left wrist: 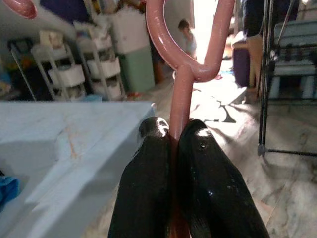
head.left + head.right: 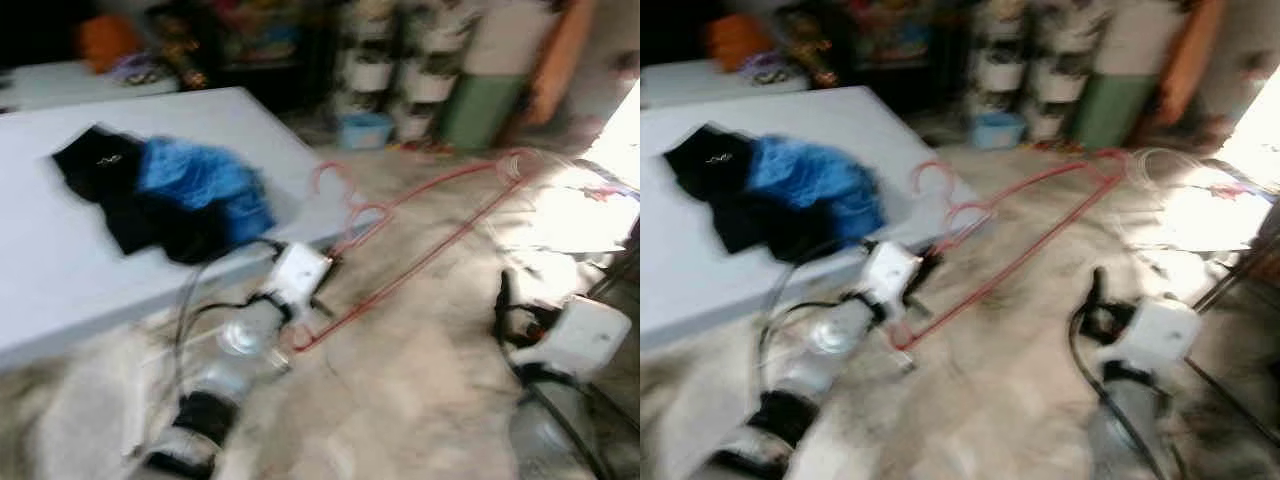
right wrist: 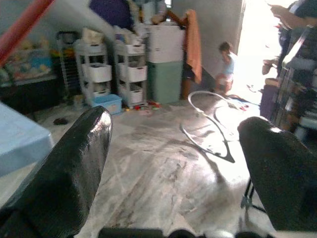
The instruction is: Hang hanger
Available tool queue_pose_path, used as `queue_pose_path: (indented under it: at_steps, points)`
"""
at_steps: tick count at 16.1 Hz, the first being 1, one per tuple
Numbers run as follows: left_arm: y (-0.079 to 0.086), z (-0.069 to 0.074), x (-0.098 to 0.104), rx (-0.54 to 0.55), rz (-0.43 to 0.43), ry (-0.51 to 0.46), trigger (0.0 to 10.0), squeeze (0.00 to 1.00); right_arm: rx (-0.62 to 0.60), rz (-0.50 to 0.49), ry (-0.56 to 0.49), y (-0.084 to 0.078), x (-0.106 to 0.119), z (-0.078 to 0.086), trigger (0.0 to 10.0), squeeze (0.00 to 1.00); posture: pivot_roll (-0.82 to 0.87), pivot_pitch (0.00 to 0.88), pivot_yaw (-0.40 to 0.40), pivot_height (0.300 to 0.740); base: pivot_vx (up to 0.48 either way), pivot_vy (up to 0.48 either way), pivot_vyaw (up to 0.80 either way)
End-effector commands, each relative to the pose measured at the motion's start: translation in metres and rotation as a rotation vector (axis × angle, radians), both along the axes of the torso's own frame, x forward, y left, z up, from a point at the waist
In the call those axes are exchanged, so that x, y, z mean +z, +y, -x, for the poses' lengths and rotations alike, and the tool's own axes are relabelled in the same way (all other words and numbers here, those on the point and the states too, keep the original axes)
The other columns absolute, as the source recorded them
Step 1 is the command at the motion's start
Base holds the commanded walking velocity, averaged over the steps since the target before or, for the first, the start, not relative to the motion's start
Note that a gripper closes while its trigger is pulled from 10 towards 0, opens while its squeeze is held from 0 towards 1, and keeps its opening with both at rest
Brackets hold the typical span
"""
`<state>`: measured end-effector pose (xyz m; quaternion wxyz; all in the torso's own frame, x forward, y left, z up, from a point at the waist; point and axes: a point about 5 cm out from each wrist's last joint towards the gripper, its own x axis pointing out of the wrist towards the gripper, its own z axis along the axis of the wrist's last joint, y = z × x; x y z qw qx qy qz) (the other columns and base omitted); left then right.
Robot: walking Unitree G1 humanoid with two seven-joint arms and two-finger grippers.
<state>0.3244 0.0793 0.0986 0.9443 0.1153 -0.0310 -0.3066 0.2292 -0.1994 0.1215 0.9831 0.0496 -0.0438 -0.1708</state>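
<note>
**Hanger carried out over the floor, no rail reached yet**

A pink wire hanger is held in the left gripper [image 1: 173,144], whose two black fingers [image 1: 143,183] are pressed tight on a straight stretch of wire just below a bend. Gripping there, near one corner, lets the rest of the frame stick out clear of the arm, which probably suits carrying it across the room. The hook curls up close to the edge of the white table [image 2: 60,270], where a blue and black garment [image 2: 165,195] lies. The hanger's long axis runs diagonally away from the robot, from the gripper towards the far right, ending near a standing person [image 2: 500,70]. It hovers above the marble floor [image 2: 400,380]. The right gripper [image 3: 173,158] hangs low with its fingers spread wide apart and nothing between them, likely kept free. A dark metal rack [image 1: 270,74] stands ahead.
</note>
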Motion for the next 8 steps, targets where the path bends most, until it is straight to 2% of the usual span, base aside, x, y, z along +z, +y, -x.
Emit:
queue_pose_path:
  at_steps: [1, 6, 7, 8]
  points:
    - [-0.012, -0.0005, 0.0069, -0.033, 0.016, -0.019, 10.0, 0.0, -0.023, 0.023, -0.008, -0.0074, 0.0044, 0.0008, 10.0, 0.0, 0.07, 0.021, -0.094, 0.74, 0.277, 0.0, -0.8]
    - [-0.0132, -0.0001, 0.0055, -0.043, 0.003, -0.009, 10.0, 0.0, -0.028, 0.017, -0.004, -0.0057, 0.0029, 0.0015, 10.0, 0.0, 0.07, 0.025, -0.089, 0.74, 0.262, 0.0, -0.8]
    - [-0.0133, -0.0003, 0.0036, -0.042, -0.012, 0.0, 10.0, 0.0, -0.03, 0.01, -0.008, -0.0051, 0.0027, 0.0016, 10.0, 0.0, 0.07, 0.025, -0.087, 0.74, 0.0, 0.0, -0.8]
    - [-0.0133, -0.0005, 0.0002, -0.039, -0.037, 0.009, 10.0, 0.0, -0.034, 0.003, -0.012, -0.0044, 0.0022, 0.0014, 10.0, 0.0, 0.07, 0.027, -0.078, 0.74, 0.0, 0.0, 0.0]
